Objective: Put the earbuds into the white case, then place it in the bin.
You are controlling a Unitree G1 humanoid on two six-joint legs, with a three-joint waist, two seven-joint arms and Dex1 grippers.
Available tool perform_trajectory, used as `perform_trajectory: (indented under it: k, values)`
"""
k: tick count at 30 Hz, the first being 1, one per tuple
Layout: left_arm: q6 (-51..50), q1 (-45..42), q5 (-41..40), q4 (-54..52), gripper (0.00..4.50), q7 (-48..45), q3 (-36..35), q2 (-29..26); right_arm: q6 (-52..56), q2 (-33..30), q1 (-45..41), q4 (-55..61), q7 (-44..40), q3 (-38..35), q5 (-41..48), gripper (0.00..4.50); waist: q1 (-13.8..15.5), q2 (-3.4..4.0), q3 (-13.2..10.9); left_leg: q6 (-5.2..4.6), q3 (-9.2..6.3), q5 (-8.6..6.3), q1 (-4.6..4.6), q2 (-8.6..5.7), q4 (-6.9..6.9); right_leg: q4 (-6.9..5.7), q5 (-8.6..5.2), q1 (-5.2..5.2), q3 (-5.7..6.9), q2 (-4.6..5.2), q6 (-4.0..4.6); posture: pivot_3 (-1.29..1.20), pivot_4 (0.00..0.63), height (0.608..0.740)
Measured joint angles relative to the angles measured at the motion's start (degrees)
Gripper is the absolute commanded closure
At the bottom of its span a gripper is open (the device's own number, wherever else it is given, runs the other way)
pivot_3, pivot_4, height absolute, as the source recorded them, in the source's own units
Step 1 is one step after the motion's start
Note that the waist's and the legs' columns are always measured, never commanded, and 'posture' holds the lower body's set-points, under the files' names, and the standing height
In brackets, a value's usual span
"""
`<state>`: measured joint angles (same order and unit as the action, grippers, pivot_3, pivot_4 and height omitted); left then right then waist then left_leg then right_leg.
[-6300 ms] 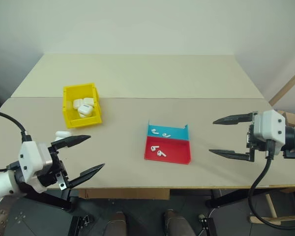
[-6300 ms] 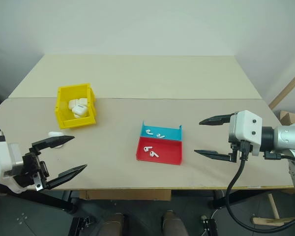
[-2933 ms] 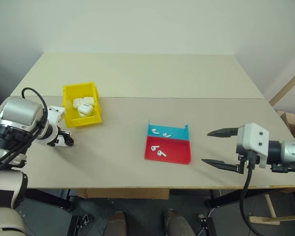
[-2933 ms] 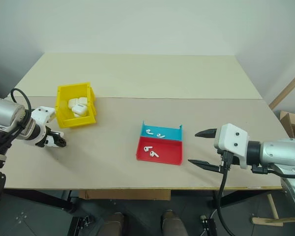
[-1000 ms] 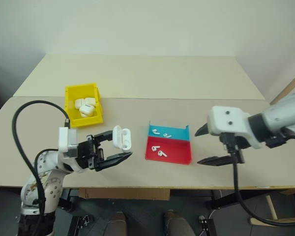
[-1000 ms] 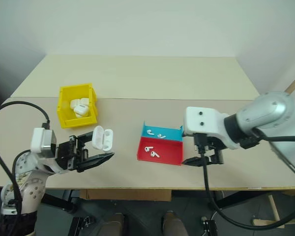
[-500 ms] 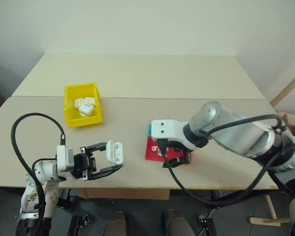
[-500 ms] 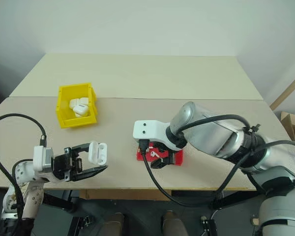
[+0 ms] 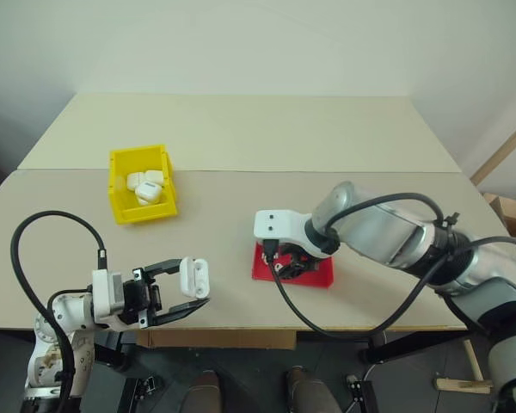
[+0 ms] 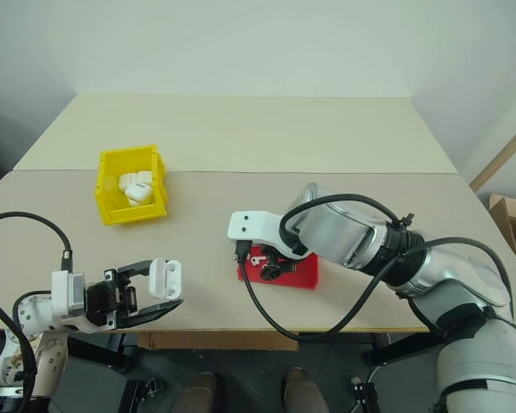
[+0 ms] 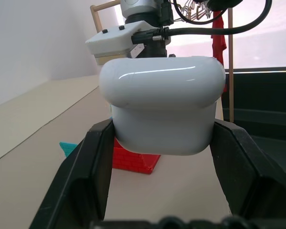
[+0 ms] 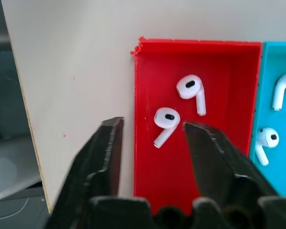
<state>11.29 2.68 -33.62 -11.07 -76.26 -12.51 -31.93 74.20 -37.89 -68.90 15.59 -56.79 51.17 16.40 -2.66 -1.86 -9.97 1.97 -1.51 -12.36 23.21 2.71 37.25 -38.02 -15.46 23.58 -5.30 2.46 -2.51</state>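
My left gripper (image 9: 192, 291) is shut on the white case (image 9: 193, 276), held just above the table's front left edge with its lid flipped up. The case (image 11: 162, 109) sits between both fingers (image 11: 93, 162). My right gripper (image 9: 292, 268) points down into the red half of the tray (image 9: 323, 278). It is open, its fingers (image 12: 105, 152) straddling one earbud (image 12: 166, 121) without touching it. A second earbud (image 12: 190, 89) lies beside it in the red half. Two more earbuds (image 12: 281, 90) lie in the blue half (image 12: 279, 62). The yellow bin (image 9: 139, 151) stands at the back left.
The bin holds several white cases (image 9: 146, 187). The right arm (image 9: 387, 237) reaches across the table from the right and covers the tray's blue half in the eye views. Bare tabletop (image 9: 224, 198) lies between bin and tray. The table's front edge (image 12: 24, 119) runs close to the tray.
The right gripper swung left and down from beside the tray to over its red half, and its fingers narrowed. The left gripper with the case sank toward the table's front edge.
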Motion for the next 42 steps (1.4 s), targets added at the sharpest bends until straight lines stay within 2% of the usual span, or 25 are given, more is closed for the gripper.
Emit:
perform_trajectory:
  k: [13, 36, 38, 42]
  values:
    - [-0.11, -0.16, -0.1, -0.85, 1.75, 1.56, 0.27, -0.96, 0.89, 3.25, 1.98, -3.48, 4.15, 0.57, -1.72, 2.13, -0.02, 0.0, 0.0, 0.0, 0.01, 0.0, 0.07, 0.0, -0.01, 0.01, 0.0, 0.07, 0.0, 0.0, 0.0, 0.0, 0.15, 0.74]
    - [0.78, -0.31, 0.65, -0.73, 1.75, 2.64, 0.88, -1.49, 0.91, 5.05, 2.61, -7.75, 4.47, 1.77, -2.17, 2.13, -0.07, 0.01, 0.0, 0.0, 0.02, 0.0, 0.1, 0.0, -0.03, 0.01, 0.0, 0.14, -0.01, 0.0, 0.0, 0.0, 0.15, 0.74]
    - [0.92, -0.3, 0.74, -0.71, 1.75, 2.64, 0.97, -1.49, 0.91, 5.06, 2.61, -7.82, 4.47, 1.76, -2.18, 2.5, -0.07, 0.01, 0.0, 0.0, 0.02, 0.0, 0.11, 0.0, -0.04, 0.0, 0.0, 0.15, -0.01, 0.0, 0.0, 0.0, 0.15, 0.74]
    - [0.94, -0.3, 0.78, -0.71, 1.75, 2.65, 1.1, -1.49, 0.92, 5.12, 2.62, -7.92, 4.56, 1.76, -2.19, 2.5, -0.08, 0.01, 0.0, 0.0, 0.02, 0.0, 0.11, 0.0, -0.04, 0.0, 0.0, 0.15, -0.01, -0.01, 0.0, 0.0, 0.15, 0.74]
